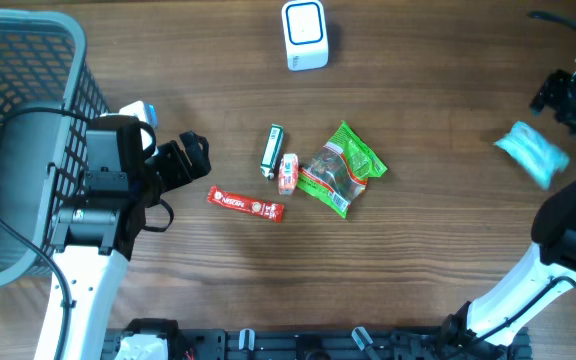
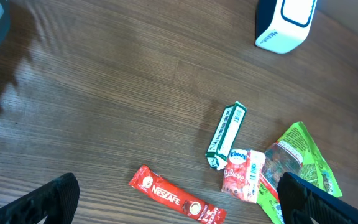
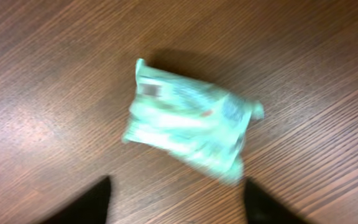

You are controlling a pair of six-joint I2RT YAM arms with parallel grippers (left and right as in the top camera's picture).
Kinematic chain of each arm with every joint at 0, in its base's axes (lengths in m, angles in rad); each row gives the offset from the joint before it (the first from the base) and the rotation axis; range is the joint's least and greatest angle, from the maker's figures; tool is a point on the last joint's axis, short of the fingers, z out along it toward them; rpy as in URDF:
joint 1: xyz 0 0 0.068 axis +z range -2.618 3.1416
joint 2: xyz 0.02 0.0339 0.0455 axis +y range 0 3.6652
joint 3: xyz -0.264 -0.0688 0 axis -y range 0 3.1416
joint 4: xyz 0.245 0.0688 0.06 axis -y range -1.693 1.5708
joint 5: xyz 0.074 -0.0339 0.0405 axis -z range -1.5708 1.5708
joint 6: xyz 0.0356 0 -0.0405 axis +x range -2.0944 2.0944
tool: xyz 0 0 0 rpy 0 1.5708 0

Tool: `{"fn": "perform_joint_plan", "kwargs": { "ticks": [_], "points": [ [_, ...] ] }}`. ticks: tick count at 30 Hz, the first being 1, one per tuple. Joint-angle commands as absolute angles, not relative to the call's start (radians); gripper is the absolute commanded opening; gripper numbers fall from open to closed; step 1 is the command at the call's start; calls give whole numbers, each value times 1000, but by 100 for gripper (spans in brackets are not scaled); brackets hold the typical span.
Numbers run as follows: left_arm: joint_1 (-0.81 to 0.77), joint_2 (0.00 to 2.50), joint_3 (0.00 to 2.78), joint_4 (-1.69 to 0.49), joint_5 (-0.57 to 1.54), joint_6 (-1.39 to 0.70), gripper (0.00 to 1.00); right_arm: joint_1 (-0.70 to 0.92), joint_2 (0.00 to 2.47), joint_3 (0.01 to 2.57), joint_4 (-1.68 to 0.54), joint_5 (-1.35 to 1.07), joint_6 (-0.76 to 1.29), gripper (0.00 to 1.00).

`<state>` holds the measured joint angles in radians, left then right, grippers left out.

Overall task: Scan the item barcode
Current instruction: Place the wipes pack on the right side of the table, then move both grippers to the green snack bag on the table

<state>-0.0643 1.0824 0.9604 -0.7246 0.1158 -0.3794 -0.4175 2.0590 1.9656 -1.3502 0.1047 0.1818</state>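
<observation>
At drop-off, right gripper hung parted over loose teal packet; wide-open left gripper stayed idle.

Left arm: white rounded lower link, black boxy motor housings above it, thin black cable looping off the side. Left claw all black, with blunt matte fingers. Right arm: same white tube link, black rounded joint on top. Right claw black too; its fingertips are dark, tapered and blurry.
</observation>
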Motion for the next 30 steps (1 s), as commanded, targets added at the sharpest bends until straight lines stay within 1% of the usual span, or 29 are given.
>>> {"fn": "perform_joint_plan", "kwargs": {
  "ticks": [1, 3, 5, 7, 11, 14, 17, 21, 23, 25, 26, 27, 28, 29, 30],
  "points": [
    [-58, 1081, 969, -722, 103, -371, 100, -416, 2042, 1962, -1364, 91, 134, 74],
    [-58, 1081, 969, -722, 103, -371, 100, -390, 2015, 1962, -1376, 23, 117, 71],
    [-58, 1081, 969, -722, 103, -371, 100, -342, 1969, 1962, -1404, -168, 4, 69],
    [-58, 1081, 969, -722, 103, -371, 100, -282, 1921, 1961, -1437, -331, -78, 69],
    [-58, 1081, 969, -722, 103, -371, 100, -141, 1892, 1956, -1512, -361, -133, 71],
    [-58, 1081, 969, -722, 103, -371, 100, -54, 1892, 1899, -1501, -358, -157, 71],
    [-58, 1081, 969, -722, 103, -371, 100, 25, 1892, 1795, -1411, -357, -160, 71],
    [-58, 1081, 969, -722, 103, -371, 100, 94, 1892, 1598, -1188, -358, -161, 72],
    [-58, 1081, 969, -682, 113, -386, 100, 110, 1892, 1518, -1101, -362, -160, 72],
    [-58, 1081, 969, -583, 117, -402, 100, 128, 1892, 1428, -1005, -378, -158, 68],
    [-59, 1078, 969, -558, 186, -402, 100, 137, 1892, 1379, -957, -399, -158, 64],
    [-62, 1078, 969, -556, 253, -401, 83, 142, 1893, 1343, -918, -424, -158, 60],
    [-68, 1085, 969, -556, 310, -402, 53, 145, 1892, 1318, -891, -446, -158, 56],
    [-96, 1108, 969, -566, 395, -417, 19, 147, 1893, 1287, -854, -477, -158, 45],
    [-120, 1128, 969, -585, 416, -444, 8, 147, 1893, 1268, -833, -483, -156, 36]
  ]
}}
